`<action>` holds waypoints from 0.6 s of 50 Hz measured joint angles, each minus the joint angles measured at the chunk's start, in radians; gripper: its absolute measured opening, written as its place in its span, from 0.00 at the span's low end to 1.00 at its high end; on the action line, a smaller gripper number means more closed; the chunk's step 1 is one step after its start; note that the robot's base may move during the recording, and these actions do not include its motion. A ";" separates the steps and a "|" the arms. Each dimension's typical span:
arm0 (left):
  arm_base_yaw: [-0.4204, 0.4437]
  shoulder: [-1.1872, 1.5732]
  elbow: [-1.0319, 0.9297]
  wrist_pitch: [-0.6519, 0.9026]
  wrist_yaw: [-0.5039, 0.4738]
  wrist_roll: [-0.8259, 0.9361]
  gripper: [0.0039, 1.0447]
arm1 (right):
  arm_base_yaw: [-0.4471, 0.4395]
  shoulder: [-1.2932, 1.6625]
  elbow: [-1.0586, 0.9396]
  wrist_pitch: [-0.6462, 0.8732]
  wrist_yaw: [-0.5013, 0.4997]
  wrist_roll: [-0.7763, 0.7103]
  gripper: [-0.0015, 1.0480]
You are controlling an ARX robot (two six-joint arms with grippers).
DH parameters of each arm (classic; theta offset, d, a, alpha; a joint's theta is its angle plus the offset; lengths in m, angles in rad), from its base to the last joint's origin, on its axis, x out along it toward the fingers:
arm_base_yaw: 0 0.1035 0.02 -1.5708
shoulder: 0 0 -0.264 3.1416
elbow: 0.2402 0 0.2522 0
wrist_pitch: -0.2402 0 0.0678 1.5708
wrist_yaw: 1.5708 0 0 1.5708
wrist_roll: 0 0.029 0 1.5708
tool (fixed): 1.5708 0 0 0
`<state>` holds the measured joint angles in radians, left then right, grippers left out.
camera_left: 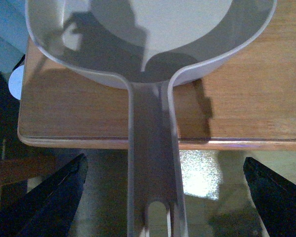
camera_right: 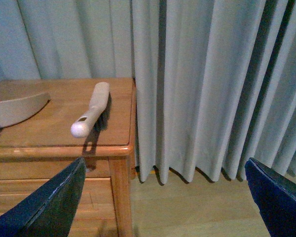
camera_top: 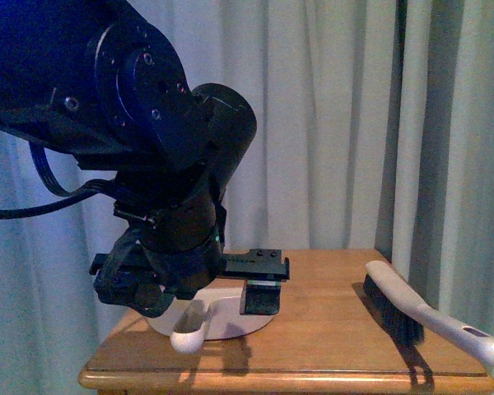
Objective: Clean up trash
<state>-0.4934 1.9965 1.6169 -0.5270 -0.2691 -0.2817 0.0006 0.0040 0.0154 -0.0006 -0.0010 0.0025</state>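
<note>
The crumpled white paper trash is not visible in any view. My left gripper (camera_top: 189, 296) is open and hangs over the near left part of a small wooden table (camera_top: 329, 337). Its jaws stand wide on either side of the handle (camera_left: 153, 163) of a pale dustpan (camera_top: 222, 317), without touching it. In the left wrist view the left gripper (camera_left: 163, 197) looks down on the dustpan's bowl (camera_left: 153, 44), which holds only shadow. My right gripper (camera_right: 163, 197) is open and empty, off the table's right side above the floor.
A white-handled brush with black bristles (camera_top: 428, 317) lies on the table's right side, also shown in the right wrist view (camera_right: 91, 111). The dustpan's rim (camera_right: 15, 108) shows there too. Grey curtains (camera_top: 329, 123) hang close behind and right of the table. Wooden floor (camera_right: 187, 207) lies below.
</note>
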 joint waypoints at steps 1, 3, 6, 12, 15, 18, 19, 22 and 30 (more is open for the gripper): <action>0.001 0.008 0.005 0.002 0.000 0.001 0.93 | 0.000 0.000 0.000 0.000 0.000 0.000 0.93; 0.003 0.020 0.009 0.004 0.000 0.006 0.93 | 0.000 0.000 0.000 0.000 0.000 0.000 0.93; 0.006 0.031 0.010 0.006 0.000 0.012 0.93 | 0.000 0.000 0.000 0.000 0.000 0.000 0.93; 0.012 0.044 0.010 0.015 0.000 0.020 0.93 | 0.000 0.000 0.000 0.000 0.000 0.000 0.93; 0.014 0.051 0.010 0.020 0.000 0.024 0.93 | 0.000 0.000 0.000 0.000 0.000 0.000 0.93; 0.016 0.058 0.010 0.027 0.000 0.027 0.93 | 0.000 0.000 0.000 0.000 0.000 0.000 0.93; 0.018 0.063 0.010 0.032 0.000 0.029 0.93 | 0.000 0.000 0.000 0.000 0.000 0.000 0.93; 0.022 0.071 0.010 0.042 -0.001 0.035 0.93 | 0.000 0.000 0.000 0.000 0.000 0.000 0.93; 0.037 0.084 -0.002 0.062 -0.011 0.058 0.93 | 0.000 0.000 0.000 0.000 0.000 0.000 0.93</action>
<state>-0.4564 2.0804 1.6154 -0.4648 -0.2798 -0.2241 0.0006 0.0040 0.0154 -0.0002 -0.0010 0.0025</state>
